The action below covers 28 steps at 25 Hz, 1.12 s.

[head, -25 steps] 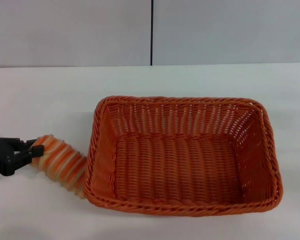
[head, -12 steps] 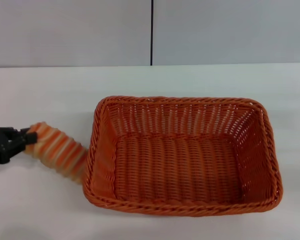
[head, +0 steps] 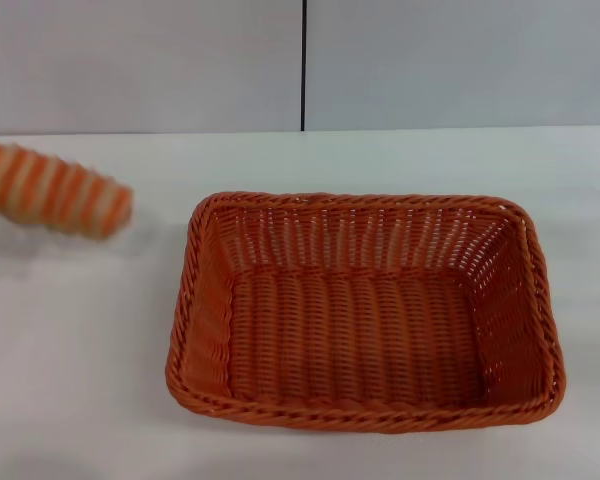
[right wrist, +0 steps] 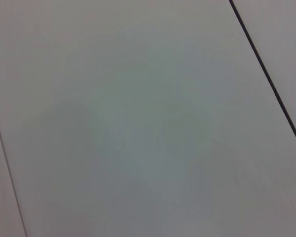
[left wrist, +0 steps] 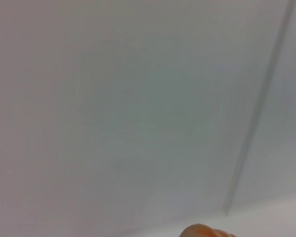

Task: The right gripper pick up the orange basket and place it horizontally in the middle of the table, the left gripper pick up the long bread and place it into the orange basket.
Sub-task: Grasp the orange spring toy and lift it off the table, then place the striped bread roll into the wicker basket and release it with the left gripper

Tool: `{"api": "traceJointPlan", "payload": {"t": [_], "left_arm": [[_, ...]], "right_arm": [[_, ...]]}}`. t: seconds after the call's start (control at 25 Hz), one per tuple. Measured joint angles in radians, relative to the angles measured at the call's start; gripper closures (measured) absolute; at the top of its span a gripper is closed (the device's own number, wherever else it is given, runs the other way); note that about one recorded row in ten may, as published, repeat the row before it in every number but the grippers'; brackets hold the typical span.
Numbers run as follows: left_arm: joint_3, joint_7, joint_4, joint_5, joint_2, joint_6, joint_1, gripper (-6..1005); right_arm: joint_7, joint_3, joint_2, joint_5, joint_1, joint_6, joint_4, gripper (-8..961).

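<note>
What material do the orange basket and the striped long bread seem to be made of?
The orange basket: woven wicker or plastic rattan, matte, shown by its interlaced strands and braided rim. The long bread: probably soft plastic or foam, judging by its ridged orange and cream stripes; motion blur leaves its finish unclear.

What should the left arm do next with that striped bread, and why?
Probably carry the long bread toward the robot's right until it is over the orange basket. The bread is lifted off the table, to the left of the basket's rim, and the basket is empty.
</note>
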Motion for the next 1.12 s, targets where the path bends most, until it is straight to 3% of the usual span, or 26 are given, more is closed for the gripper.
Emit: {"api": "traceJointPlan", "payload": {"t": [0.2,0.24,0.28,0.52,0.56,0.6,0.64,0.72,0.8,0.92,1.12], "left_arm": [[-0.011,0.023,-0.056,-0.249,0.0,0.072,0.035,883],[-0.011,0.023,-0.056,-0.249,0.0,0.072,0.035,884],[-0.009,0.027,-0.086,-0.309,0.0,0.141,0.029,885],[0.064,0.062,-0.221,-0.357,-0.008,0.269,-0.043,888],[0.119,0.1,-0.281,-0.357,-0.008,0.27,-0.069,888],[0.119,0.1,-0.281,-0.357,-0.008,0.27,-0.069,887],[0.193,0.158,-0.35,-0.355,-0.009,0.242,-0.096,887],[0.222,0.181,-0.378,-0.355,-0.009,0.23,-0.108,887],[0.325,0.269,-0.469,-0.349,-0.01,0.162,-0.152,888],[0.409,0.29,-0.483,-0.348,-0.013,0.094,-0.168,891],[0.451,0.301,-0.485,-0.355,-0.014,0.052,-0.174,871]], "right_arm": [[-0.001,0.0,0.003,0.0,-0.001,0.0,0.004,228],[-0.001,0.0,0.003,0.0,0.0,0.0,0.008,228],[-0.001,0.0,0.003,0.0,0.0,0.0,0.008,228],[-0.007,-0.003,0.005,0.0,0.006,0.0,0.024,228],[-0.012,-0.005,0.007,0.0,0.007,-0.001,0.026,228],[-0.012,-0.005,0.007,0.0,0.007,-0.001,0.026,227],[-0.012,-0.004,0.009,0.0,0.008,-0.004,0.026,227],[-0.013,-0.004,0.01,-0.002,0.008,-0.005,0.026,227],[-0.013,-0.005,0.012,-0.003,0.007,-0.007,0.026,227],[-0.013,-0.005,0.014,-0.003,0.007,-0.005,0.026,227],[-0.013,-0.005,0.014,-0.005,0.005,-0.004,0.026,228]]}}
